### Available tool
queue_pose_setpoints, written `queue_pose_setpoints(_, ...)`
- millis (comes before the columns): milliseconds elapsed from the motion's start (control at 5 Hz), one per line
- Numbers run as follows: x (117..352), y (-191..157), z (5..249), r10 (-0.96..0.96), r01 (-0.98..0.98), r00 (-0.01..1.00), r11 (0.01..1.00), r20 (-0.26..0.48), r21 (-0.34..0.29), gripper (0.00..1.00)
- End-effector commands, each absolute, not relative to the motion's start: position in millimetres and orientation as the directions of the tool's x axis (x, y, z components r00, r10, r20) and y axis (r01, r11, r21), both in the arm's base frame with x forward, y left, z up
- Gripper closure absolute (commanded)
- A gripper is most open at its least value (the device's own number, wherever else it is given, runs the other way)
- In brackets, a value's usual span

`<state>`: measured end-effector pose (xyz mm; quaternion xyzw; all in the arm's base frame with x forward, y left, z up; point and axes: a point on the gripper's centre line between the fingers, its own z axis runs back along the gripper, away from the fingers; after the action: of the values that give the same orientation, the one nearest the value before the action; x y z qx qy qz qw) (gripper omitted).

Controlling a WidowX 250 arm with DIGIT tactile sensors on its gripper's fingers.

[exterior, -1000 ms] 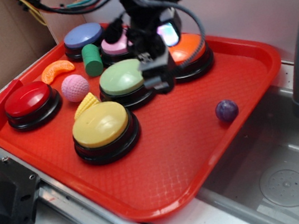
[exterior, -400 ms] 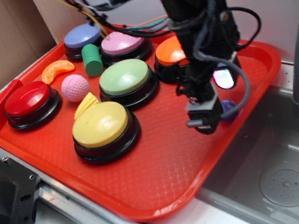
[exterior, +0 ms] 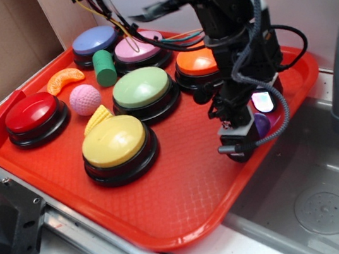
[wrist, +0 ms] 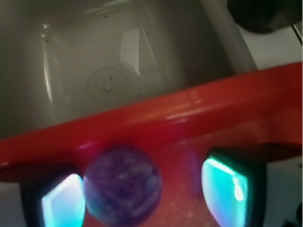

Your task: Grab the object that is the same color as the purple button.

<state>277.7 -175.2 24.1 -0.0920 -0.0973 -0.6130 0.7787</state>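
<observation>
The object, a small glossy dark purple ball (wrist: 123, 185), lies on the red tray (wrist: 156, 118) close to its rim. Only a sliver of the ball (exterior: 262, 124) shows behind the arm in the exterior view. My gripper (wrist: 144, 194) is open and low over the tray, its glowing fingers (wrist: 225, 191) standing on either side of the ball. The ball sits against the left finger, with a clear gap to the right one. The gripper (exterior: 246, 129) hangs at the tray's right side. The purple button (exterior: 135, 48), pale mauve on a black base, stands at the back of the tray.
Blue (exterior: 94, 41), orange (exterior: 201, 63), green (exterior: 141, 88), yellow (exterior: 114, 141) and red (exterior: 32, 112) buttons fill the tray's left and back. A pink dimpled ball (exterior: 85, 99), green cylinder (exterior: 104, 67), orange slice (exterior: 63, 79) and corn piece (exterior: 97, 118) lie among them. A grey sink basin (exterior: 321, 200) borders the tray's right edge.
The arm swung from over the green and orange buttons to the tray's right side and came down. Its open fingers now straddle the purple ball, which has stayed in place.
</observation>
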Motion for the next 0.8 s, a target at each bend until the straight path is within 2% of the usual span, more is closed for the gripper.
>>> queue_pose_setpoints(0, 270.8, -185.7, 39.5, -0.921, 0.966, 0.239, 0.257, 0.307, 0.018, 1.0)
queue_pose_setpoints(200, 269.3, -184.8, 42.5, -0.914, 0.957, 0.273, 0.289, 0.3, 0.009, 1.0)
queue_pose_setpoints(400, 267.1, -167.4, 67.4, -0.871, 0.895, 0.432, 0.447, 0.232, 0.011, 1.0)
queue_pose_setpoints(600, 261.0, -133.2, 107.3, -0.751, 0.761, 0.632, 0.648, 0.191, 0.029, 1.0)
